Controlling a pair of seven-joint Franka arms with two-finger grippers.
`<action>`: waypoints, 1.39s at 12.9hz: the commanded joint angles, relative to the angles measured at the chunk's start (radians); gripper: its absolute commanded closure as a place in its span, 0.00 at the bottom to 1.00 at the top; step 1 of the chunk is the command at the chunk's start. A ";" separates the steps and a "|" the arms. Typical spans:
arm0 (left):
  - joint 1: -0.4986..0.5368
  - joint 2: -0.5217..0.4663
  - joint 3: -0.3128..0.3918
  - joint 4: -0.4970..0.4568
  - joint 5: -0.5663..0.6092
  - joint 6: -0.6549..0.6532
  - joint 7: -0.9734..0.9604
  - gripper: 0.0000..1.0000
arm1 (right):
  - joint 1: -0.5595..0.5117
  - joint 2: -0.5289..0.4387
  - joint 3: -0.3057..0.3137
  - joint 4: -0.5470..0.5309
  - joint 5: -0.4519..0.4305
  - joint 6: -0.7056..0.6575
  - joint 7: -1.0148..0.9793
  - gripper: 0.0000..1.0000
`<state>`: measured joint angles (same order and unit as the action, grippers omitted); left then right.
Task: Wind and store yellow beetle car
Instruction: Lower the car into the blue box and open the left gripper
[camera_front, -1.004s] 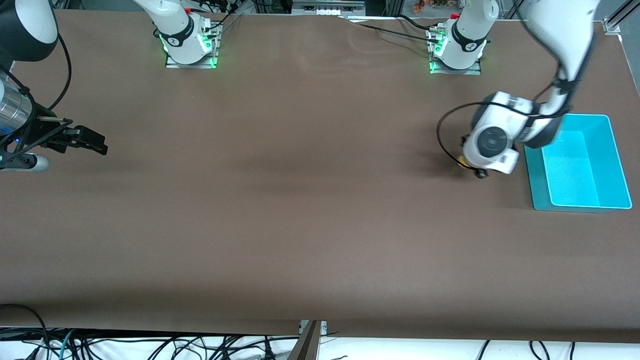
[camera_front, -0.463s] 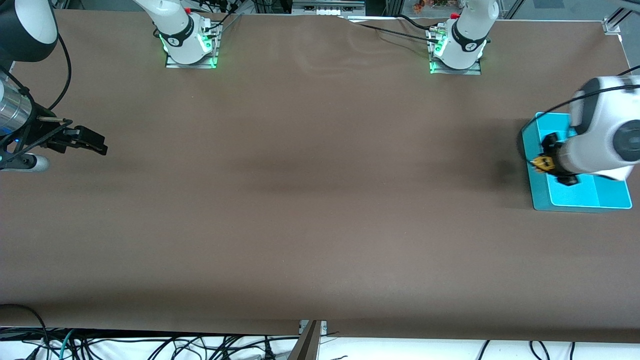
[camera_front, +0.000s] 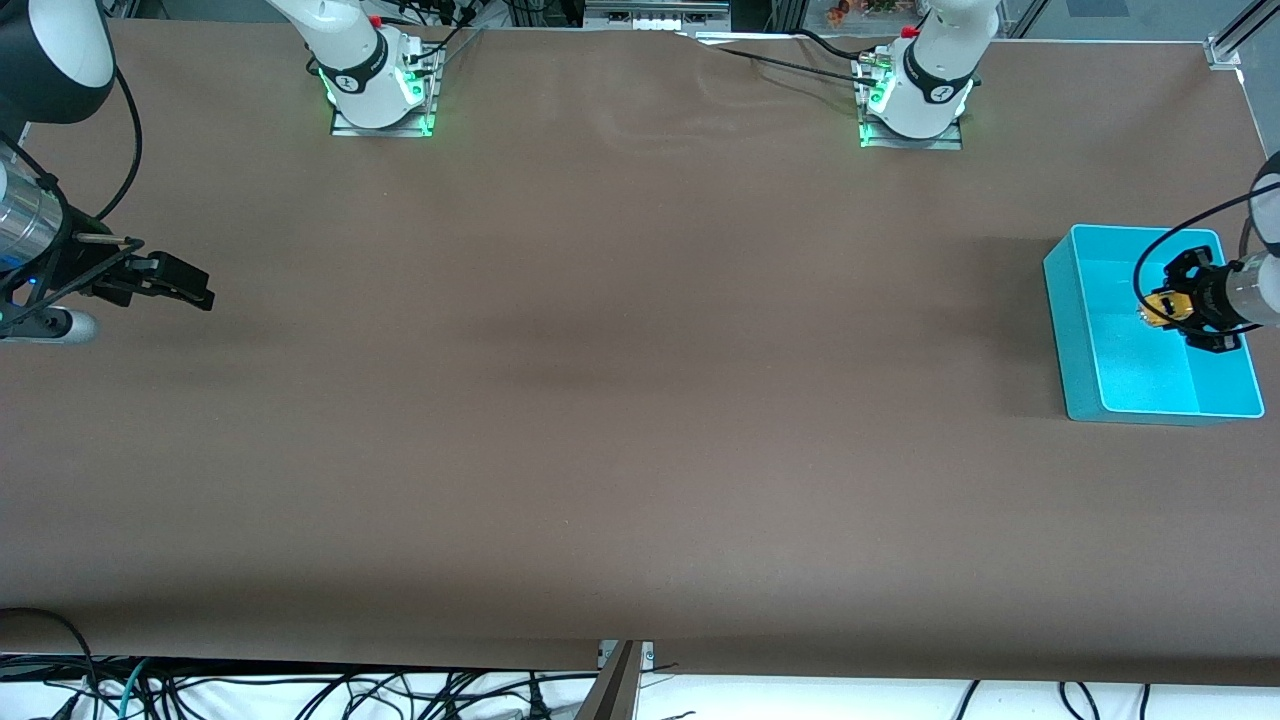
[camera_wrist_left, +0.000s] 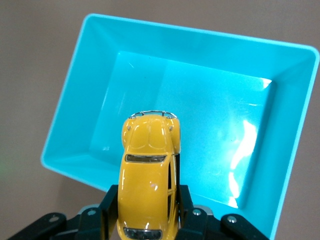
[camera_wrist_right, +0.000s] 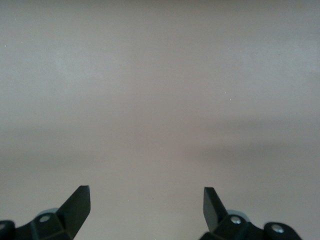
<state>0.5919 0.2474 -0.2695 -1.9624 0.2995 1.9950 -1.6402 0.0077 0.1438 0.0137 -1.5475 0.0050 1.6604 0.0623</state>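
Front view: largest thing first, smallest last.
Surface (camera_front: 600, 400): brown, runs the full width under both arm bases.
Bin (camera_front: 1075, 330): teal, open-topped, at the left arm's end of the surface; nothing lies inside it.
Right claw (camera_front: 185, 285): fingers spread wide and holding nothing, hanging over bare surface at the right arm's end; this arm waits.
Left claw (camera_front: 1180, 305): clamped on the car, up in the air over the bin.
Car (camera_wrist_left: 148, 172): yellow beetle, pinched by its sides between the left claw's fingers, above the bin's interior.
Writing: no readable brand or label on any item.
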 joint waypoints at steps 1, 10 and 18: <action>-0.160 -0.040 0.183 -0.183 -0.016 0.218 0.022 1.00 | 0.006 0.006 -0.008 0.024 0.015 -0.021 0.008 0.00; -0.122 0.006 0.294 -0.389 0.297 0.536 0.034 1.00 | 0.006 0.008 -0.006 0.024 0.015 -0.021 0.008 0.00; -0.096 -0.002 0.352 -0.536 0.537 0.614 0.045 0.30 | 0.006 0.008 -0.008 0.024 0.012 -0.021 0.005 0.00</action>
<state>0.4978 0.2677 0.0794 -2.4789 0.8075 2.5982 -1.6117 0.0078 0.1452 0.0135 -1.5454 0.0050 1.6602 0.0623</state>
